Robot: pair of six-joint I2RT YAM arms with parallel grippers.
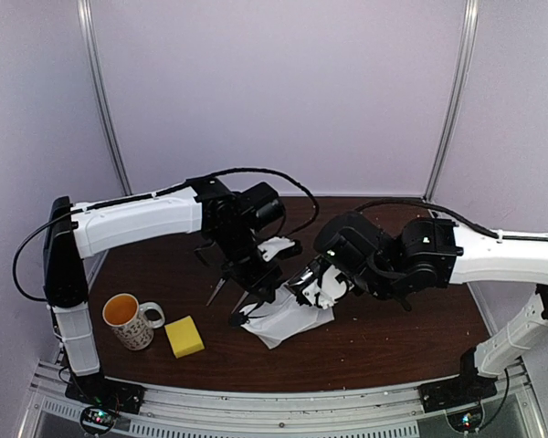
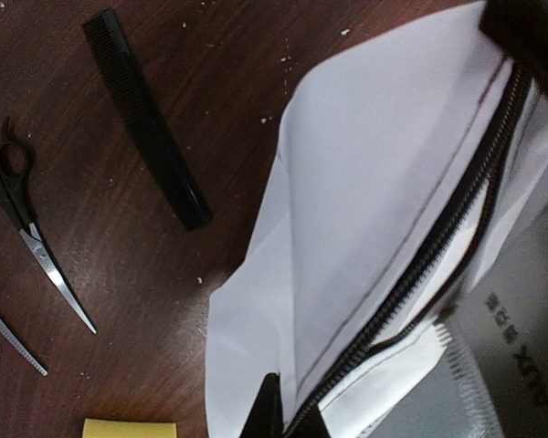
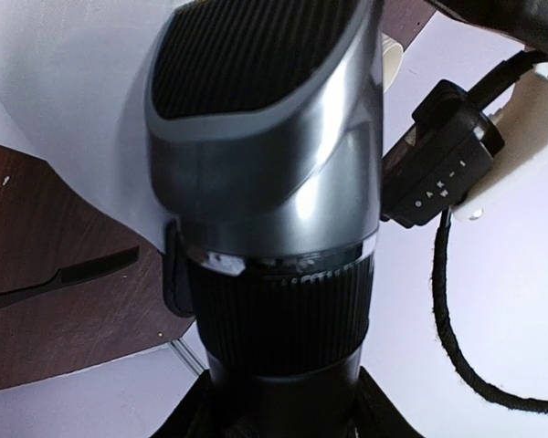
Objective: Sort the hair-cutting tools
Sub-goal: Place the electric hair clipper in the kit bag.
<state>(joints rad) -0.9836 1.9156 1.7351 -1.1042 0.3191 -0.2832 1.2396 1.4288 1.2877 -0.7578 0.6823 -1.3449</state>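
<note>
The white zip pouch (image 1: 288, 321) lies mid-table with its zipper open (image 2: 438, 246). My left gripper (image 2: 288, 415) is shut on the pouch's edge beside the zipper (image 1: 256, 299). My right gripper (image 3: 274, 406) is shut on the black-and-grey hair clipper (image 3: 265, 173), gripping its ribbed black body and holding it at the pouch's mouth (image 1: 306, 281). A black comb (image 2: 146, 119) and black-handled scissors (image 2: 27, 237) lie on the table left of the pouch. A thin serrated blade (image 2: 14, 336) pokes in at the left edge. The right wrist view shows a comb (image 3: 64, 278) on the wood.
A yellow sponge block (image 1: 184, 336) and a patterned mug (image 1: 128, 319) with an orange inside stand at the front left. The brown table (image 1: 393, 338) is walled by pale panels. The left arm's wrist (image 3: 438, 173) and its cable hang close beside the clipper.
</note>
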